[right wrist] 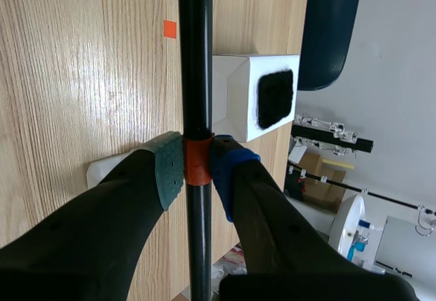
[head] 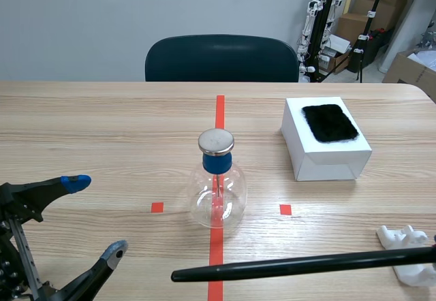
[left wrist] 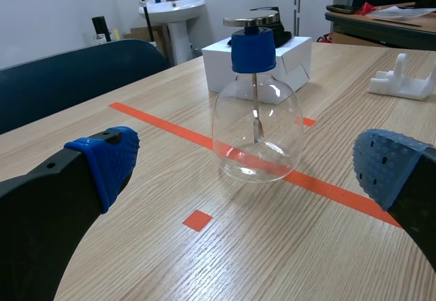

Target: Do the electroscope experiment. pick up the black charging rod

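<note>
The black charging rod point(head: 300, 265) hangs level above the table's near edge, its tip close to the orange tape line. In the right wrist view the rod point(right wrist: 195, 62) runs straight ahead, and my right gripper point(right wrist: 197, 165) is shut on its orange band. The right gripper itself lies outside the scene view. The glass electroscope flask point(head: 217, 189) with blue stopper and metal disc stands on the tape line mid-table. My left gripper point(head: 95, 216) stands open at the near left, with the flask point(left wrist: 257, 120) ahead of its blue pads point(left wrist: 109, 161).
A white box point(head: 325, 148) with a black fur pad point(head: 330, 122) on top sits at the right. A white rod stand point(head: 406, 250) rests near the right front edge. A dark chair point(head: 221, 59) stands behind the table.
</note>
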{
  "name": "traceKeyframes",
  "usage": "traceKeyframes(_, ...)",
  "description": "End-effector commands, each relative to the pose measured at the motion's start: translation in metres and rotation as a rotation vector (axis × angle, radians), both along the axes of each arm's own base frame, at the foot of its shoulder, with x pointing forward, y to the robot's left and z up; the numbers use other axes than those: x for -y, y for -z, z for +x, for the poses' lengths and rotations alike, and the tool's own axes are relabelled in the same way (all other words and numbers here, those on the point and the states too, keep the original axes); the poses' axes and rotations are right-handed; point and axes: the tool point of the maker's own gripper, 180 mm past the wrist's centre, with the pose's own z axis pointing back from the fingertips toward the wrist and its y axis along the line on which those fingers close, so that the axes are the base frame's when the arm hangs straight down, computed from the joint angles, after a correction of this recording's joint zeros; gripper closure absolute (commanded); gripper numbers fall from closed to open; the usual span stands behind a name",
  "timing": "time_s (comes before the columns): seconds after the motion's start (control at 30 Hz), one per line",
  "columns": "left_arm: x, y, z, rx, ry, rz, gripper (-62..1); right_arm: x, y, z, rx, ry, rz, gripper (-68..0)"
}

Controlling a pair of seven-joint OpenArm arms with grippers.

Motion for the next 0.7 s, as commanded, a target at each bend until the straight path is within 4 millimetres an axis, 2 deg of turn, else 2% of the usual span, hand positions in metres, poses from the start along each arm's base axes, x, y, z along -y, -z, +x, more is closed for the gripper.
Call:
traceKeyframes(0.0,-0.0009,-0.0054,0.0018,0.019,-0.003,-0.015,-62.3,-0.0011,-0.0037,0.0016,0.016,-0.007,0.007,-0.6)
traceKeyframes(0.67,-0.0009,-0.0054,0.0018,0.019,-0.003,-0.015,-62.3,-0.0025,-0.0040,0.0011,0.016,-0.013,0.012,-0.6)
